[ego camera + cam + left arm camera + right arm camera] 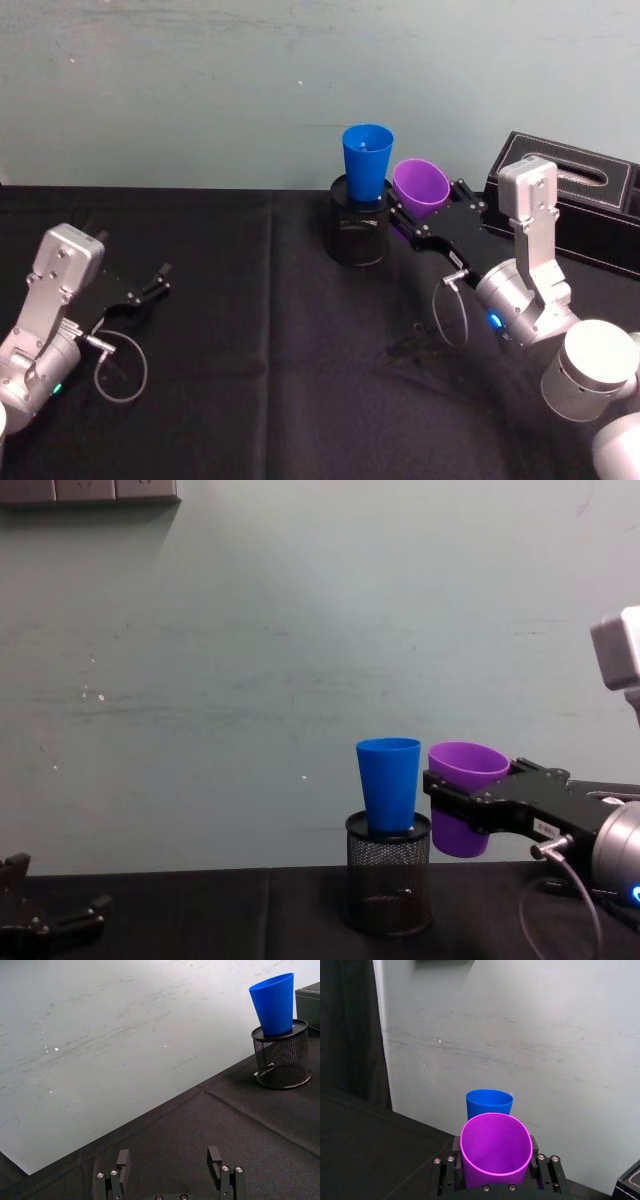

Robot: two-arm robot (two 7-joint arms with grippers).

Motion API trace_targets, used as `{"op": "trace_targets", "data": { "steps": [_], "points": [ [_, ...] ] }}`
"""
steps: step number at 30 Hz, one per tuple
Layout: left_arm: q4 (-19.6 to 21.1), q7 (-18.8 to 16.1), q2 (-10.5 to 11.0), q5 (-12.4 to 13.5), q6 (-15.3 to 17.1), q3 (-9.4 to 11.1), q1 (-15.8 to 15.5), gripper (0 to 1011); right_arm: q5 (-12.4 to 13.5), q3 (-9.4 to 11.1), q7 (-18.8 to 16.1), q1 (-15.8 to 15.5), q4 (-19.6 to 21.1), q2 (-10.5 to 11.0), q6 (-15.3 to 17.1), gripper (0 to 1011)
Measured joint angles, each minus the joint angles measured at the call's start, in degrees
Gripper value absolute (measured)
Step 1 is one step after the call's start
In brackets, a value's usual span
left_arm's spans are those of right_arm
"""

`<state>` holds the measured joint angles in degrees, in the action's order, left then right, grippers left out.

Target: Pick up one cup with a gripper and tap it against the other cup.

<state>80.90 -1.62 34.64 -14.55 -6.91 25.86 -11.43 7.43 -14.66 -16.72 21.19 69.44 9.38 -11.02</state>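
The purple cup (420, 187) is lifted off the table, upright, with my right gripper (412, 214) shut on its middle. It hangs just right of the blue cup (367, 160), rim near rim; I cannot tell whether they touch. The blue cup stands upright on top of a black mesh holder (358, 235). In the chest view the purple cup (465, 798) sits slightly lower than the blue cup (390, 785). The right wrist view has the purple cup (495, 1147) between the fingers (449, 1167), with the blue cup (489, 1104) behind. My left gripper (150, 285) rests open at the far left.
A black tissue box (575, 195) stands at the back right, close behind my right arm. Black cloth (270, 380) covers the table, and a pale wall (200, 90) rises right behind the mesh holder (388, 885). The left gripper (168, 1160) faces open cloth.
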Motion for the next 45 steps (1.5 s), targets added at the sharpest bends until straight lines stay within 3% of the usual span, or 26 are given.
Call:
{"op": "trace_targets", "data": {
  "steps": [45],
  "points": [
    [0.0, 0.0, 0.0, 0.0, 0.0, 0.0, 0.0, 1011, 0.98, 0.01, -0.93, 1.52, -1.65, -0.51, -0.44, 734]
  ]
}}
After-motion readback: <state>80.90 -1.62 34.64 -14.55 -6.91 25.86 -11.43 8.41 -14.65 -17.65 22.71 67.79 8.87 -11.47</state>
